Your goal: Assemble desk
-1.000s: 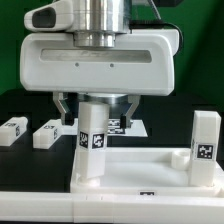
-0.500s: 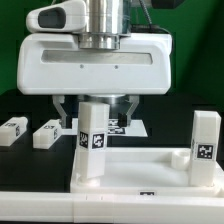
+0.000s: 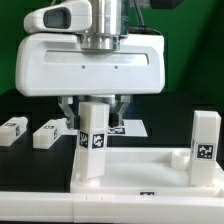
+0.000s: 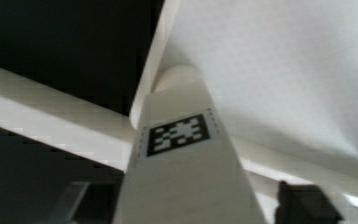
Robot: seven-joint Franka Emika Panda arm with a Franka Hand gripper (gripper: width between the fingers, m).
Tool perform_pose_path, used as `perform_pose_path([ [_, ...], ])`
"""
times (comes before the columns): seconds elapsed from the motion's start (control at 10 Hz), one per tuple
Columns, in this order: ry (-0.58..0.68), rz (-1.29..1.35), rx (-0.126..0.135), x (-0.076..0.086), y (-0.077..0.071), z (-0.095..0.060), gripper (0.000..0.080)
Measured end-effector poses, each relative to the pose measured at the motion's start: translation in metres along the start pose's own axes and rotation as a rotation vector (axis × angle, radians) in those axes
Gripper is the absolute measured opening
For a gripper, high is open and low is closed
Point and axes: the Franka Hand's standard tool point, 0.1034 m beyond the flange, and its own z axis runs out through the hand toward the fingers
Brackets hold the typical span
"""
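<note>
Desk tabletop (image 3: 140, 172) holds an upright left leg (image 3: 93, 150) and an upright right leg (image 3: 205, 145), while the gripper (image 3: 95, 110) hangs with jaws apart, straddling the left leg's top.

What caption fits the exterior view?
Open gripper straddling an upright leg at a tabletop corner; second leg upright at another corner.

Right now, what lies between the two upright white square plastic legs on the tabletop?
In the exterior view, only bare white rimmed plastic tabletop lies between that view's left leg and right leg.
</note>
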Motion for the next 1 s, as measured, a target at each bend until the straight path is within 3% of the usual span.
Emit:
perform_pose_path([
  [0.5, -0.002, 0.034, 0.003, -0.0001, 0.0008, 0.0002, 0.0288],
  [1.0, -0.018, 0.628, 0.0, 0.0031, 0.0037, 0.0016, 0.029],
])
